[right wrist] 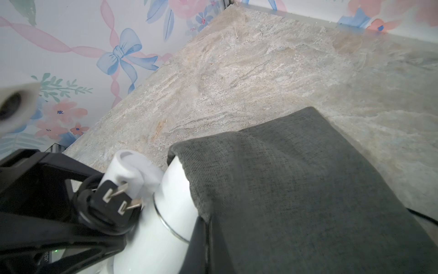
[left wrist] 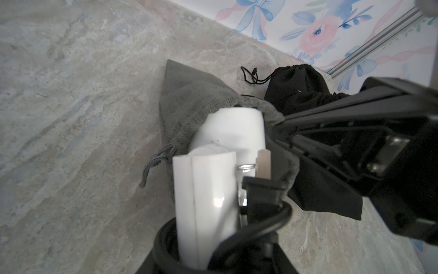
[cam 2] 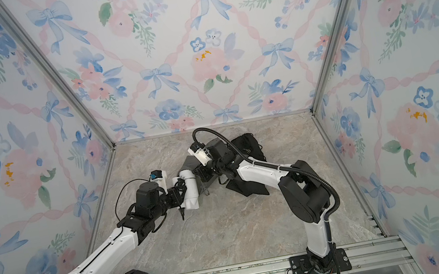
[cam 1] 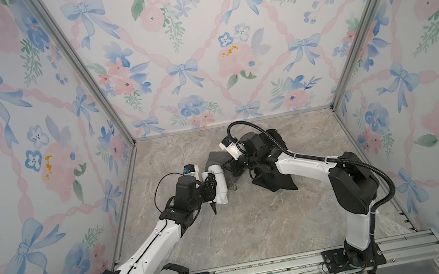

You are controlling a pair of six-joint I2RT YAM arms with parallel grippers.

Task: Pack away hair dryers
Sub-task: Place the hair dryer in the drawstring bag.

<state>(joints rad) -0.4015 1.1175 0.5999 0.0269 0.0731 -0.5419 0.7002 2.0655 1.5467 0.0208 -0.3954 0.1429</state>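
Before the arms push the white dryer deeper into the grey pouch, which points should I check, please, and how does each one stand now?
1. The left gripper holds the dryer: ok, jaws closed on it.
2. The right gripper holds the pouch rim: ok, shut on the cloth.
3. Dryer nose inside the mouth: ok; most of the dryer is outside.
4. Cord gathered: not ok, a piece hangs loose and the plug sits outside by the rim.
5. Drawstring clear of the mouth: ok, it lies on the table.
6. Pouch bottom free of folds: cannot tell.
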